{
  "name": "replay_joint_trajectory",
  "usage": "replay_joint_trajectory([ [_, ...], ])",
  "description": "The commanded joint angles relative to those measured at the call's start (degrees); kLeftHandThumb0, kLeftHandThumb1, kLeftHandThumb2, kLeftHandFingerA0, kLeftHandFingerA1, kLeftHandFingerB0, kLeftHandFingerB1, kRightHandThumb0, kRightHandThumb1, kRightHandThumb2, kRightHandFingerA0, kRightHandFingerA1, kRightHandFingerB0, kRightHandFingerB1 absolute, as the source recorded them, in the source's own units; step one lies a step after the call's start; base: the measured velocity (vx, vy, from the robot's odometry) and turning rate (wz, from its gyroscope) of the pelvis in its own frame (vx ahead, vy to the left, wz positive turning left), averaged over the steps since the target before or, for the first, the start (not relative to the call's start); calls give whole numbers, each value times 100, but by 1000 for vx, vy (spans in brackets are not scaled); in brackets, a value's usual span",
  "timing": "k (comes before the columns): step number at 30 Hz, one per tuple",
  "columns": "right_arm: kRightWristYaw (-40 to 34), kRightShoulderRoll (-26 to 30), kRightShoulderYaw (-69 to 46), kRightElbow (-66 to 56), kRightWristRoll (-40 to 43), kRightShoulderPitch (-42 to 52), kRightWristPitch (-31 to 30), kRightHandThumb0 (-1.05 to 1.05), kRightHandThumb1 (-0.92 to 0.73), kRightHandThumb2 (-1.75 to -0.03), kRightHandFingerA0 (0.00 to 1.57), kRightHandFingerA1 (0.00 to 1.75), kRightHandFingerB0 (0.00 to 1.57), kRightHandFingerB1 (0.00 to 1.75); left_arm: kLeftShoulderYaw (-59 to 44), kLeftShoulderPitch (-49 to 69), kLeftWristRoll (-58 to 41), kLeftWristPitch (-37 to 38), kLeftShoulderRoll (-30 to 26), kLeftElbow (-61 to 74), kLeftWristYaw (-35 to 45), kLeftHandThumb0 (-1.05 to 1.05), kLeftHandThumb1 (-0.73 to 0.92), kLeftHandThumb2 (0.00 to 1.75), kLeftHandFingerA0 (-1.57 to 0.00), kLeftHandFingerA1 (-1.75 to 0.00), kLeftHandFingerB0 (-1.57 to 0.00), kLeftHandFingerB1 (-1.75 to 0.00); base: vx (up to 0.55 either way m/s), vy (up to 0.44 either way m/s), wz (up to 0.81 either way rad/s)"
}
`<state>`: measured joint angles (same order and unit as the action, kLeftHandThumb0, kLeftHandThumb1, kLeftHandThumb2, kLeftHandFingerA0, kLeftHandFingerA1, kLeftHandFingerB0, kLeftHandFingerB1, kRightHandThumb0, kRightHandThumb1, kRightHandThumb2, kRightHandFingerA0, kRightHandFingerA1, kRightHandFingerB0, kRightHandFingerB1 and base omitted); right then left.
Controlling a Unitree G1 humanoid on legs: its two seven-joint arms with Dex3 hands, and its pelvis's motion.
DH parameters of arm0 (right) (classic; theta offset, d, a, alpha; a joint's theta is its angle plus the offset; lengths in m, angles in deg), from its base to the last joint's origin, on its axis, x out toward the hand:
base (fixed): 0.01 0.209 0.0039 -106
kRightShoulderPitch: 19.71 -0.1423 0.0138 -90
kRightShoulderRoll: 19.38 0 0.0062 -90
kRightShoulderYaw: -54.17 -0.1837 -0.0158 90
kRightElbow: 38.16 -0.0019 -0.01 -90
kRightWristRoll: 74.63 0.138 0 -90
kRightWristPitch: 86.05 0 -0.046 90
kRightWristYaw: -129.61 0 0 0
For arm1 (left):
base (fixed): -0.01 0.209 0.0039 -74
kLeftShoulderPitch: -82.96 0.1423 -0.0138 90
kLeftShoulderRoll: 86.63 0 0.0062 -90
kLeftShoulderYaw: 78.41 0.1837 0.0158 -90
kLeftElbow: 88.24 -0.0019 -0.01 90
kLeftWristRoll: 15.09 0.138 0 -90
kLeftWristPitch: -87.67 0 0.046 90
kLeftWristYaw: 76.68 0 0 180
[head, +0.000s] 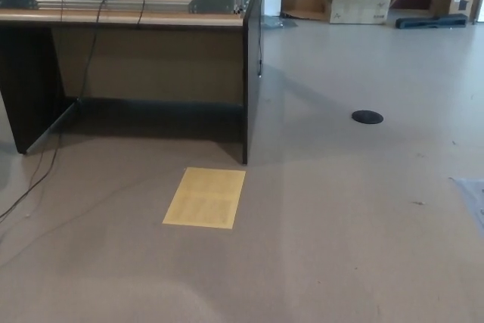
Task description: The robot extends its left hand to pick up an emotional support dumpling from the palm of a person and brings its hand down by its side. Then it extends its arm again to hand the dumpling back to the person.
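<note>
A wooden desk stands on a smooth grey floor, cables trailing from it. A yellow sheet lies just before it (flat). Farther off: a black floor disc, a cardboard box.

No part of the robot's body in view, no person in view

left arm/hand: outside the head view | right arm/hand: outside the head view
</note>
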<state>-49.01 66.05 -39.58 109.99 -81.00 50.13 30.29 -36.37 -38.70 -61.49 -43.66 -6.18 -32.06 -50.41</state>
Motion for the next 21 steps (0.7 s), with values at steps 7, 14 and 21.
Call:
replay_joint_trajectory([
  [7, 9, 107, -77, 66, 95, -58, -41, -44, -65, -60, 80, 47, 49, 36, 654, -1072, -52, -48, -355, 541, -173, -25, 74, 62, -106, -129, -83, -82, 0, 0, 0],
  [14, -40, 82, -95, 20, 109, 12, -7, -44, -65, -60, 80, 48, 48, 36, 2053, -1877, 586, 410, -307, 1539, -54, -17, 72, 62, -105, -126, -92, -75, 0, 0, 0],
  [21, -114, 110, -75, -18, 36, 9, -42, -43, -64, -59, 80, 48, 46, 35, 3493, -2533, 1176, 495, -50, 2451, -106, -17, 71, 62, -112, -127, -94, -70, 0, 0, 0],
])
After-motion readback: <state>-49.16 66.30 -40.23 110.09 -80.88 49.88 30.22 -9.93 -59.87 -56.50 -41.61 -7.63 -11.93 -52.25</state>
